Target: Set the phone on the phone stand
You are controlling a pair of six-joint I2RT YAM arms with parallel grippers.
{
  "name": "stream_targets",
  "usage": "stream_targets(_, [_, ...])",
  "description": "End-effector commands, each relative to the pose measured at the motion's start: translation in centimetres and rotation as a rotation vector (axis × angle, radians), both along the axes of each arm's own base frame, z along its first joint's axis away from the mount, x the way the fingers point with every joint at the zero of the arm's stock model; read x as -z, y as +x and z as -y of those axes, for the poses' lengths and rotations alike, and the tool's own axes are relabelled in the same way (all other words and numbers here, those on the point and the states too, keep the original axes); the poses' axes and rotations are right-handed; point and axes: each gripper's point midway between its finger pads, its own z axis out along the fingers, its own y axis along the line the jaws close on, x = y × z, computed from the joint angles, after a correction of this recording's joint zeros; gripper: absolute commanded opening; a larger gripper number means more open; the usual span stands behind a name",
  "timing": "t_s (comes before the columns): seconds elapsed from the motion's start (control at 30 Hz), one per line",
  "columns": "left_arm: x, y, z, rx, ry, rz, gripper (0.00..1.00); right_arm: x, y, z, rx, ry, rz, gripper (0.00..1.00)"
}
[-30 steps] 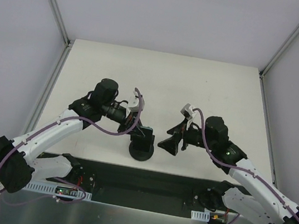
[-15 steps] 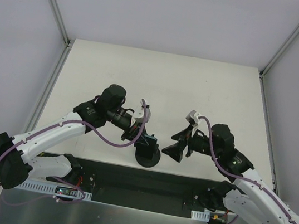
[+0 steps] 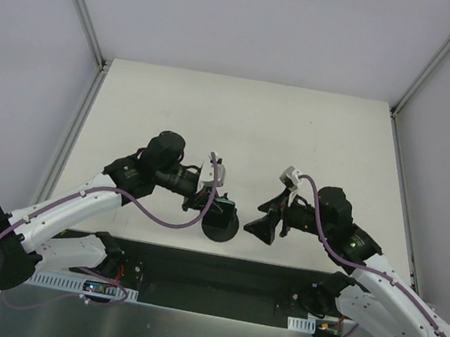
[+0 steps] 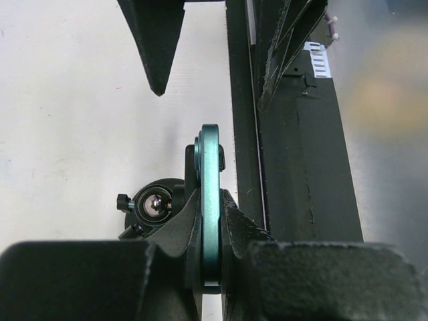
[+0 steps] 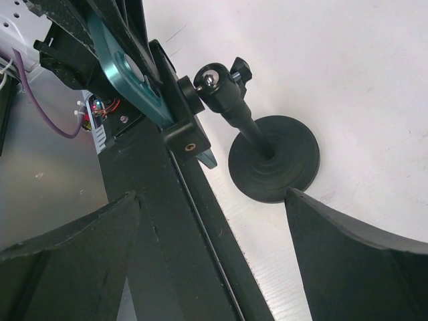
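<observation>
The phone (image 4: pixel 211 154) shows edge-on with a teal rim, and my left gripper (image 4: pixel 211 212) is shut on it. In the right wrist view the phone (image 5: pixel 115 61) sits against the clamp head (image 5: pixel 182 127) of the phone stand (image 5: pixel 274 159), which stands on its round disc base with a ball joint (image 5: pixel 210 75) on top. In the top view my left gripper (image 3: pixel 210 202) holds the phone (image 3: pixel 221 211) over the stand (image 3: pixel 221 231). My right gripper (image 3: pixel 272 220) is open and empty just right of the stand, with its fingers (image 5: pixel 364 257) wide apart.
A black rail (image 3: pixel 218 271) runs along the table's near edge right beside the stand's base; it also shows in the right wrist view (image 5: pixel 175 227). Grey walls and metal posts (image 3: pixel 84 8) border the white table (image 3: pixel 241 120).
My left gripper has carried the phone right and nearer, onto the stand's head. The stand has shifted slightly right. My right gripper has drawn back a little to the right, still open.
</observation>
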Motion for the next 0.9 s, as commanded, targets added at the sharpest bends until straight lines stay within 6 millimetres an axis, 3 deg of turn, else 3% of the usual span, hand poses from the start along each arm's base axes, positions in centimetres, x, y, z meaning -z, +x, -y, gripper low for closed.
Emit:
stream_targets(0.0, [-3.3, 0.5, 0.5, -0.007, -0.105, 0.130, 0.00, -1.8, 0.4, -0.2, 0.015, 0.035, 0.034, 0.91])
stream_targets(0.07, [-3.4, 0.5, 0.6, -0.015, -0.107, 0.108, 0.13, -2.1, 0.4, -0.2, 0.013, 0.040, 0.036, 0.91])
stream_targets(0.1, [-3.3, 0.5, 0.7, -0.018, -0.106, 0.096, 0.23, -2.2, 0.4, -0.2, 0.012, 0.042, 0.034, 0.91])
stream_targets(0.13, [-3.4, 0.6, 0.9, -0.023, -0.115, 0.096, 0.40, -2.2, 0.4, -0.1, 0.016, 0.044, 0.033, 0.91])
stream_targets(0.2, [-3.9, 0.6, 0.9, -0.037, -0.134, 0.090, 0.47, -2.8, 0.3, -0.1, 0.019, 0.052, 0.035, 0.91])
stream_targets(0.27, [-4.2, 0.6, 0.8, -0.057, -0.148, 0.087, 0.61, -3.3, 0.6, 0.2, 0.052, 0.047, 0.042, 0.91])
stream_targets(0.37, [-6.0, 0.6, 0.4, -0.085, -0.197, 0.125, 0.73, -3.7, 1.9, 1.9, 0.184, 0.000, 0.046, 0.92])
stream_targets(0.4, [-7.0, 0.5, 0.1, -0.099, -0.217, 0.146, 0.74, -5.3, 2.2, 2.7, 0.231, 0.012, 0.081, 0.93])
stream_targets(0.47, [-8.7, 1.4, -0.5, -0.183, -0.243, 0.179, 0.80, -5.4, 3.5, 5.5, 0.399, -0.057, 0.098, 0.95])
stream_targets(0.53, [-11.8, 1.8, -1.7, -0.271, -0.296, 0.222, 0.82, -7.4, 3.4, 8.1, 0.504, -0.078, 0.136, 0.97])
stream_targets(0.57, [-13.0, 3.3, -2.6, -0.382, -0.308, 0.249, 0.83, -8.3, 4.2, 10.4, 0.622, -0.095, 0.178, 0.96])
stream_targets(0.6, [-14.6, 3.5, -3.5, -0.440, -0.341, 0.274, 0.86, -8.6, 4.1, 11.9, 0.676, -0.126, 0.187, 0.96])
stream_targets(0.67, [-17.7, 4.7, -5.6, -0.586, -0.372, 0.307, 0.88, -11.9, 3.8, 14.9, 0.782, -0.115, 0.274, 0.96])
stream_targets(0.7, [-18.5, 4.7, -6.6, -0.627, -0.376, 0.315, 0.90, -12.3, 3.4, 16.0, 0.805, -0.132, 0.291, 0.96])
stream_targets(0.73, [-20.7, 4.4, -7.5, -0.648, -0.412, 0.344, 0.90, -14.1, 3.0, 16.9, 0.830, -0.100, 0.333, 0.96])
stream_targets(0.87, [-25.6, 2.4, -10.7, -0.707, -0.525, 0.408, 0.93, -18.9, 0.8, 21.5, 0.956, -0.009, 0.452, 0.96])
